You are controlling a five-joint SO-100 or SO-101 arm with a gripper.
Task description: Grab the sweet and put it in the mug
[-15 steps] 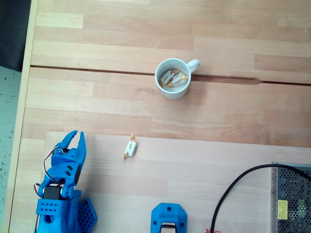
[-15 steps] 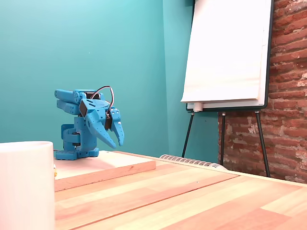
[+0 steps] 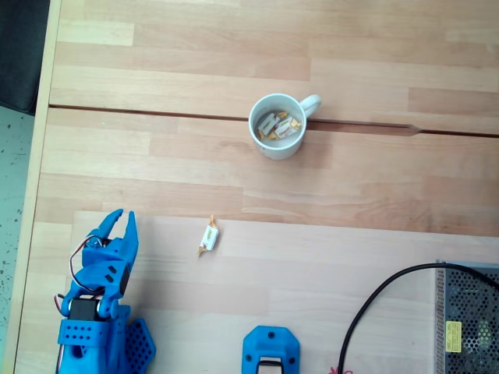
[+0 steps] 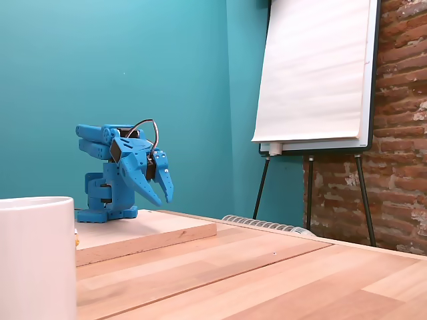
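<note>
A pale wooden table (image 3: 195, 70) of glued planks fills a fixed view from above, with a thinner raised board (image 3: 312, 273) laid over its lower part. In the other fixed view, taken low at table height, a teal wall (image 4: 133, 60) stands behind, with a white flip chart (image 4: 313, 73) on thin legs and rough red brick (image 4: 403, 120) at the right.

The blue plastic arm (image 3: 97, 304) sits folded at about 8 o'clock in the top-down picture. Its gripper (image 3: 122, 221) has two pointed, claw-like fingers slightly parted, released and holding nothing; from the side the gripper (image 4: 161, 197) hangs tips-down above the board.

The sweet (image 3: 208, 235), a small white wrapped piece with orange twisted ends, lies on the raised board to the right of the gripper, well apart from it. At about 1 o'clock from it stands the mug (image 3: 267, 144), round, glossy white, its looped handle pointing to 2 o'clock. Inside lie several look-alike candies (image 3: 278, 126). In the low view the mug (image 4: 33, 257) is a plain white wall at the left edge, its contents hidden.

At the lower right, seen from above, a black cable (image 3: 382, 300) curves beside a perforated metal box (image 3: 468, 319).
</note>
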